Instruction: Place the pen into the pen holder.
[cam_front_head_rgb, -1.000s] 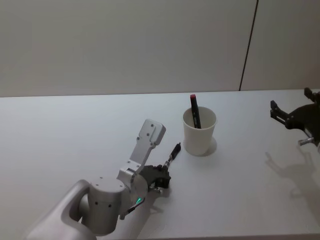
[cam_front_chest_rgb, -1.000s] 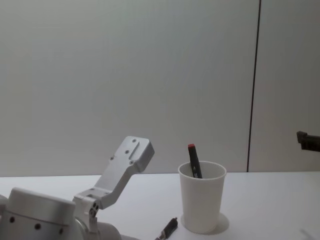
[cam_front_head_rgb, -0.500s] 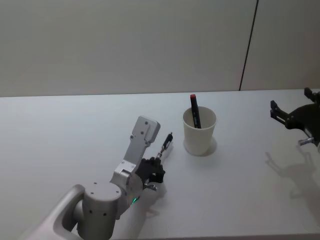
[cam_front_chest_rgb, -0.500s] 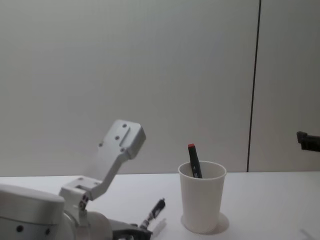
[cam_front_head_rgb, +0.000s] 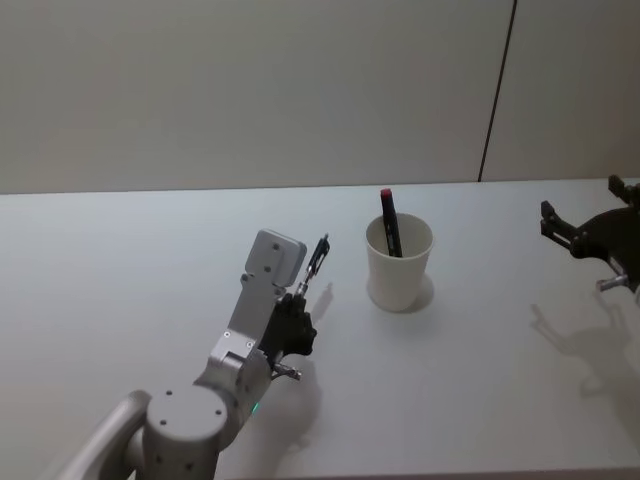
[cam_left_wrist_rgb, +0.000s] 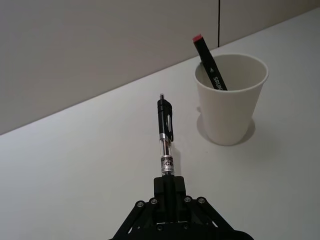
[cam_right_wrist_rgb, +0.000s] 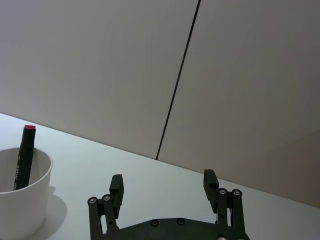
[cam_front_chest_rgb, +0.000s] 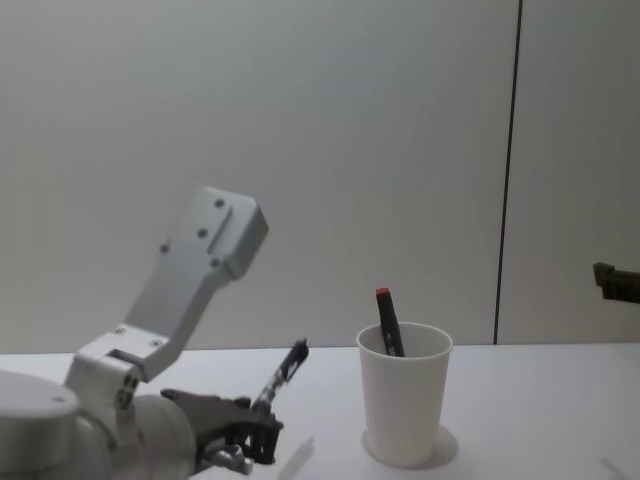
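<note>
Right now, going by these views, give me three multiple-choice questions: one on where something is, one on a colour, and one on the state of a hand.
1. Where is the pen relative to the paper cup?
A. Standing inside it
B. Held by the left hand, off the table, to the cup's left
C. Lying flat behind it

2. What colour is the cap of the marker standing in the cup?
A. Red
B. Green
C. Yellow

3. What state is the right hand in?
A. Shut on a pen
B. Shut on the cup
C. Open, holding nothing

Answers:
1 B: the left wrist view shows that hand clamped on one end of the pen, with the cup apart from it.
2 A: the cap poking above the rim is red.
3 C: its fingers stand apart with nothing between them.
</note>
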